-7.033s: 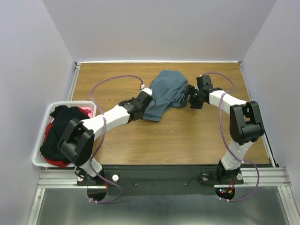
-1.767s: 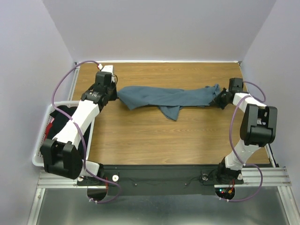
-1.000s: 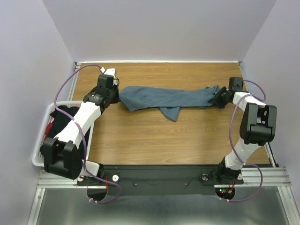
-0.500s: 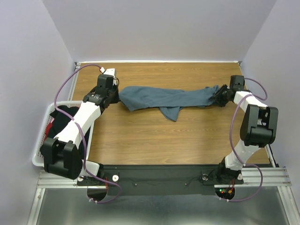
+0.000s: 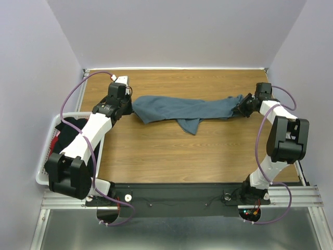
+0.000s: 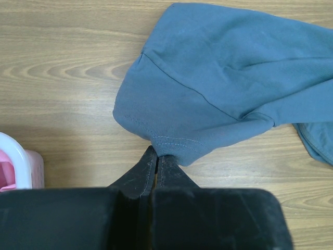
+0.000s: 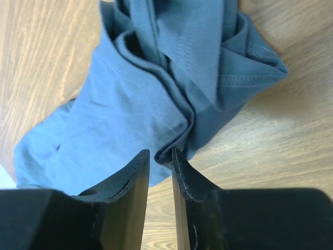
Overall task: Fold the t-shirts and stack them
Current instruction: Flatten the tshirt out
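Note:
The slate blue-grey t-shirt lies stretched in a long band across the far half of the table. My left gripper is shut on the shirt's left hem, its tips pinched together. My right gripper is at the shirt's bunched right end; its jaws stand a little apart, with a fold of cloth just at the tips, not clamped. The black t-shirt and the red-pink one lie in the white lattice basket.
The basket hangs over the table's left edge; its corner shows in the left wrist view. Walls close in the table at the back and sides. Bare wood lies between the shirt and the arm bases.
Seven seconds ago the shirt was bunched mid-table; both arms have drawn it out sideways. In the last second the right gripper has shifted slightly back and right; the left has held still.

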